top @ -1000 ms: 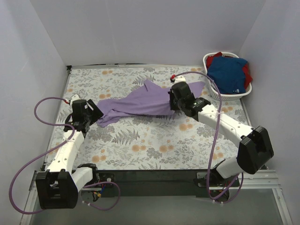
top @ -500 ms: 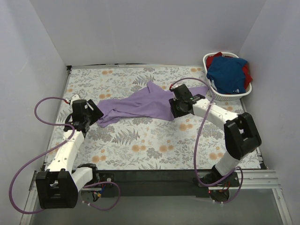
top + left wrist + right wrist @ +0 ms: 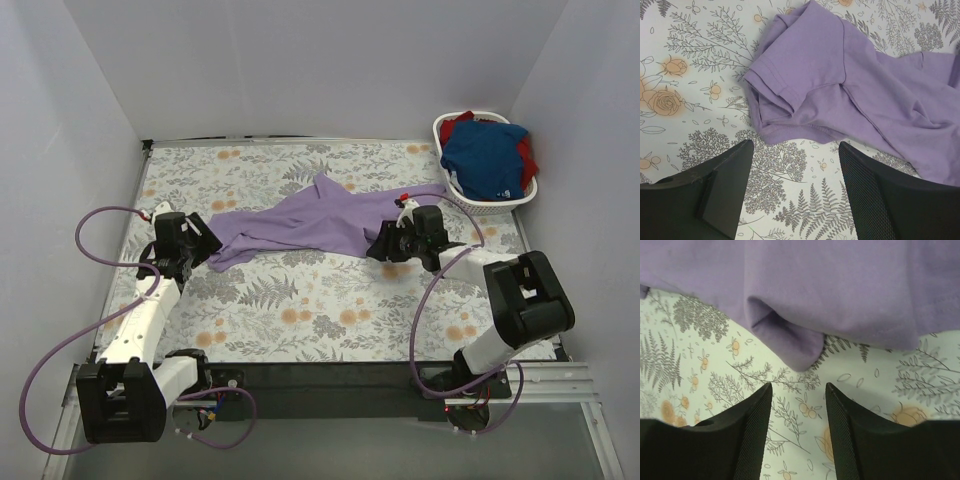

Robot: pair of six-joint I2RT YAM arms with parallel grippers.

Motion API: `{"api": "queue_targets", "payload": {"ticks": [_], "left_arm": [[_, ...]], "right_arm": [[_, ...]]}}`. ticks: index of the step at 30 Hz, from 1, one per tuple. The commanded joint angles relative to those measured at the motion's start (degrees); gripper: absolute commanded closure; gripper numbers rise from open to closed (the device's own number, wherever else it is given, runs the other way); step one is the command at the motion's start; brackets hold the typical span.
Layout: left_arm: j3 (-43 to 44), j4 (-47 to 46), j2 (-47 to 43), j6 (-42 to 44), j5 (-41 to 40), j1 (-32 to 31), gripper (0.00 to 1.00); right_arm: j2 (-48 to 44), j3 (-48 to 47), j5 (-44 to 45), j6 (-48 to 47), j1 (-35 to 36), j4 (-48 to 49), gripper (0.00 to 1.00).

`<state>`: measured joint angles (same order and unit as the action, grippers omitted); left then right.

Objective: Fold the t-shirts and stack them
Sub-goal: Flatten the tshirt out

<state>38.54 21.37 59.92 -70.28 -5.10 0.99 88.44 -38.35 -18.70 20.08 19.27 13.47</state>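
Note:
A lavender t-shirt (image 3: 310,222) lies crumpled and stretched across the middle of the floral table. Its sleeve end (image 3: 790,80) shows just ahead of my left gripper (image 3: 200,243), which is open with nothing between its fingers (image 3: 725,180). My right gripper (image 3: 385,247) is open too, just off the shirt's right-hand fold (image 3: 790,342), touching nothing. A royal-blue t-shirt (image 3: 487,155) and a red one (image 3: 527,152) are piled in the white laundry basket (image 3: 470,203) at the back right.
The table carries a floral cloth (image 3: 300,310). Grey walls (image 3: 300,60) close in the back and both sides. Purple cables (image 3: 100,225) loop beside each arm. A black rail (image 3: 320,375) runs along the near edge between the arm bases.
My right gripper has let go of the lavender shirt, opened and pulled back to the right and nearer. The raised fold of the shirt has dropped flat. The left arm has stayed put.

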Motion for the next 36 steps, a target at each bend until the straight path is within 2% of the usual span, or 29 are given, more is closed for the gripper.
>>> {"api": "queue_targets", "payload": {"ticks": [1,6,11,13,14,15,16,17,18,20,21,24,26,29,36], "left_arm": [[1.0,-0.2,-0.2,0.8,0.4,-0.2,0.32],[1.1,-0.1,-0.1,0.8,0.3,-0.1,0.32],[1.1,-0.2,0.1,0.8,0.3,-0.2,0.32],[1.1,-0.2,0.1,0.8,0.1,-0.1,0.32],[1.1,-0.2,0.1,0.9,0.0,-0.1,0.32],[1.2,-0.2,0.1,0.8,0.1,-0.2,0.32],[1.2,-0.2,0.1,0.9,0.0,-0.2,0.32],[1.1,-0.1,0.1,0.9,-0.1,-0.1,0.32],[1.1,-0.1,0.1,0.8,-0.3,-0.2,0.32],[1.1,0.0,0.0,0.9,-0.5,-0.2,0.32],[1.1,0.0,-0.1,0.9,-0.9,-0.2,0.32],[1.3,0.2,-0.2,0.8,-1.3,-0.1,0.32],[1.4,0.3,-0.3,0.9,-1.6,-0.1,0.32],[1.3,0.4,-0.5,0.8,-1.6,-0.2,0.32],[1.4,0.4,-0.2,0.8,-1.6,-0.1,0.32]], "right_arm": [[2.7,1.0,-4.8,3.7,-0.1,13.3,0.45],[5.8,1.7,-3.1,5.1,-0.2,17.8,0.41],[10.8,0.4,-6.3,5.7,-0.3,21.5,0.41],[11.6,0.0,-8.4,5.9,-0.3,21.9,0.51],[11.1,0.2,-9.3,5.9,-0.2,21.8,0.60],[9.2,0.6,-9.3,6.1,-0.3,21.4,0.78],[7.6,1.5,-9.0,6.5,-0.3,20.7,0.88],[5.7,1.7,-8.4,6.9,-0.8,15.5,0.96],[1.2,1.5,-7.7,6.5,-1.1,11.7,0.99],[-3.2,-1.1,-5.0,4.8,-0.8,0.6,0.99],[-6.7,-2.5,-2.0,2.2,-0.6,-11.2,0.99],[-12.2,-7.1,8.0,-2.7,1.4,-34.2,0.99],[-15.3,-6.5,13.1,-3.4,2.9,-40.4,0.99],[-21.5,-4.2,14.7,-3.3,5.5,-48.5,0.89],[-30.2,-2.5,12.4,0.5,12.3,-56.5,0.55]]}}
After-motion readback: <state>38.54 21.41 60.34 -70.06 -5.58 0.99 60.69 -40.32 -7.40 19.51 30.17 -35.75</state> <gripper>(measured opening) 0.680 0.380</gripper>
